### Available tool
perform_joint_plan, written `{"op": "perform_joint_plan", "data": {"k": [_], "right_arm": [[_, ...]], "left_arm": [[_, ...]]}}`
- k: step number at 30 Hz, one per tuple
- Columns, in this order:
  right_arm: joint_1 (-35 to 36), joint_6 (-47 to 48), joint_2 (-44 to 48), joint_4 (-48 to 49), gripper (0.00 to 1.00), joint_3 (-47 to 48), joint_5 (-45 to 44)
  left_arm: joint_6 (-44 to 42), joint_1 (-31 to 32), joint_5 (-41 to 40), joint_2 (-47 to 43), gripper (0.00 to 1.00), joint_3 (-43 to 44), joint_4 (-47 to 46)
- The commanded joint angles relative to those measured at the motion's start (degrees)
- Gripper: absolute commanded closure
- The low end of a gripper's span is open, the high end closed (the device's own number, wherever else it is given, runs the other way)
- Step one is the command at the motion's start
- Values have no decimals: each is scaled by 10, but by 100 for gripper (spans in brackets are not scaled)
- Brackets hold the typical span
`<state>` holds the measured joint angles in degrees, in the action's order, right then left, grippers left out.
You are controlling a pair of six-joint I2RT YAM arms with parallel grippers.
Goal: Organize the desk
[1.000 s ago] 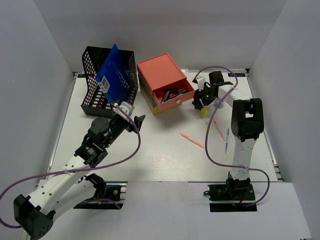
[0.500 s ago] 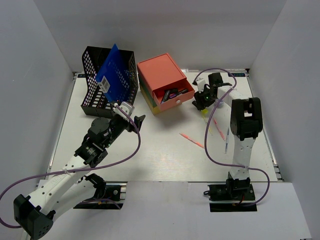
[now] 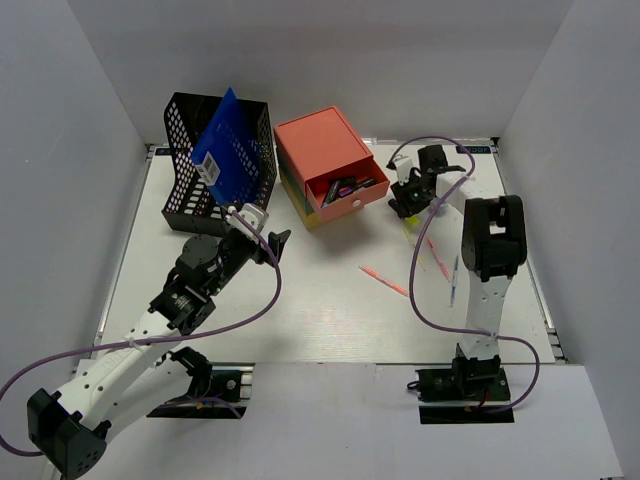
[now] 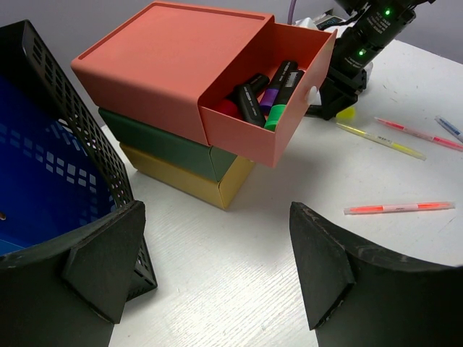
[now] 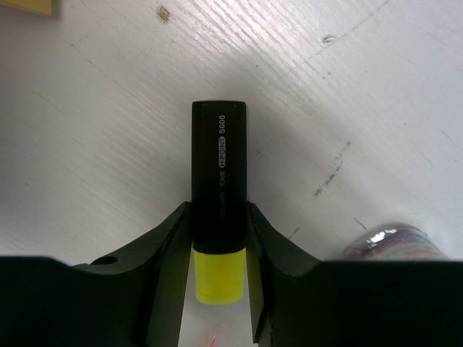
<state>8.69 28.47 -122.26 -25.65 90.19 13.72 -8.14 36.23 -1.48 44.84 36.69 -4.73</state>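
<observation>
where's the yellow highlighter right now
The highlighter lies on the desk on the right side, between the fingers of the right gripper in the right wrist view. From above it sits just right of the open coral drawer.

At right end effector (image 5: 218, 217): highlighter (image 5: 218, 163) between its fingers, lying on bench (image 3: 320, 320). Drawer box (image 3: 322, 150) just to its left, top drawer (image 4: 253, 137) pulled out, markers (image 4: 271, 90) inside. Loose pens (image 3: 385, 281) lie nearer the arm bases. At left end effector (image 3: 262, 228): mesh basket (image 3: 180, 190) ahead-left with a folder (image 3: 230, 150) standing in it; drawer box ahead-right.
</observation>
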Motion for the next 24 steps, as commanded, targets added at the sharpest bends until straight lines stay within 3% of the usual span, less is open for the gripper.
{"op": "perform_joint_plan", "data": {"k": [1,9,15,19,24], "right_arm": [[-9,-9,84,3,82,5,-8],[2,48,256,42,86,-25,-30],[63,161,371,75,87,-56,52],[150,276,386,88,87,-70,42],[202,352,358,53,87,-56,25]], "left_arm": [[-1,2,1,-10,9,4,-5],[0,2,9,-12,10,5,-5],[1,2,10,-8,10,4,-6],[0,2,5,-7,10,2,-6],[-1,2,1,-6,10,1,-7]]}}
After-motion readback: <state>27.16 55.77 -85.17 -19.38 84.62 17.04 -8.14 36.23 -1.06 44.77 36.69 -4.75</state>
